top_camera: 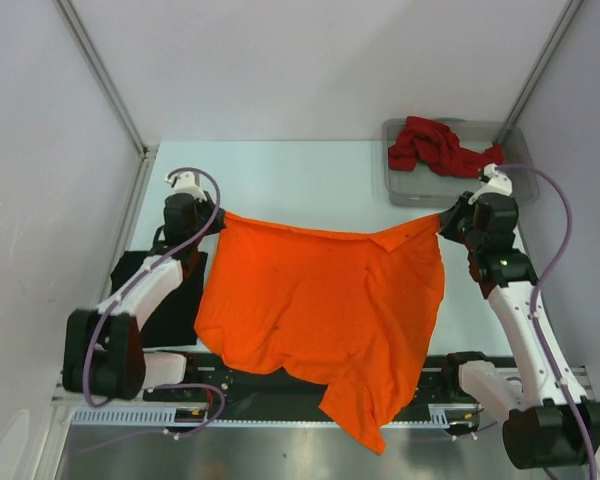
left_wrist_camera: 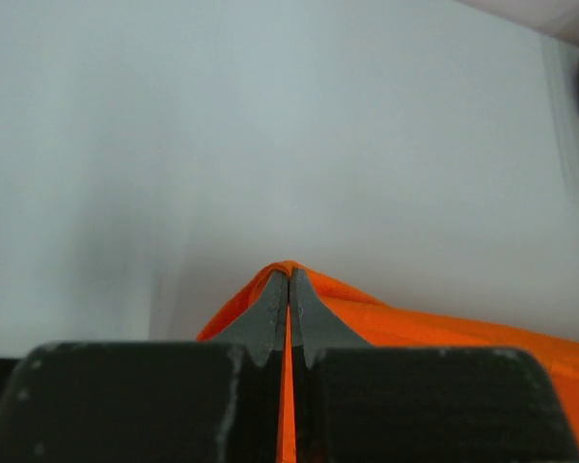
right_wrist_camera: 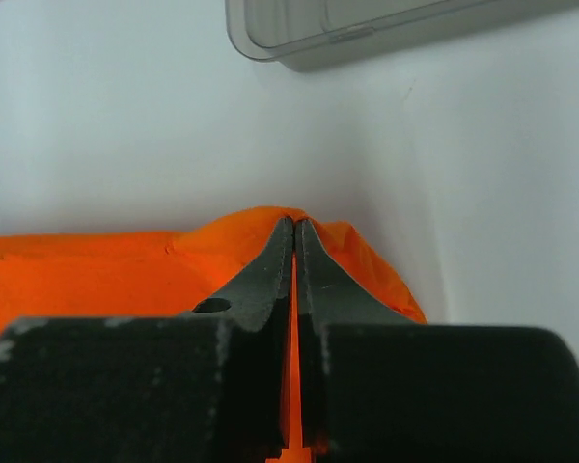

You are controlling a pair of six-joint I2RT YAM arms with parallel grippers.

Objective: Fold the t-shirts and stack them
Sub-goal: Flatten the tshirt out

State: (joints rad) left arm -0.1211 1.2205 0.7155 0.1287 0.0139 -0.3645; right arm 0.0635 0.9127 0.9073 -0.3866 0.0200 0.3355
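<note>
Here, orange t-shirt (top_camera: 320, 310), top edge taut.

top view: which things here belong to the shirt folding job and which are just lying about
Part of the job:
orange t-shirt, pinched along its far edge by the left fingers and right fingers
dark red t-shirt, crumpled in the clear grey tray
black t-shirt, lying under the left arm

Just lying about:
clear grey tray, only holding the red shirt
</note>
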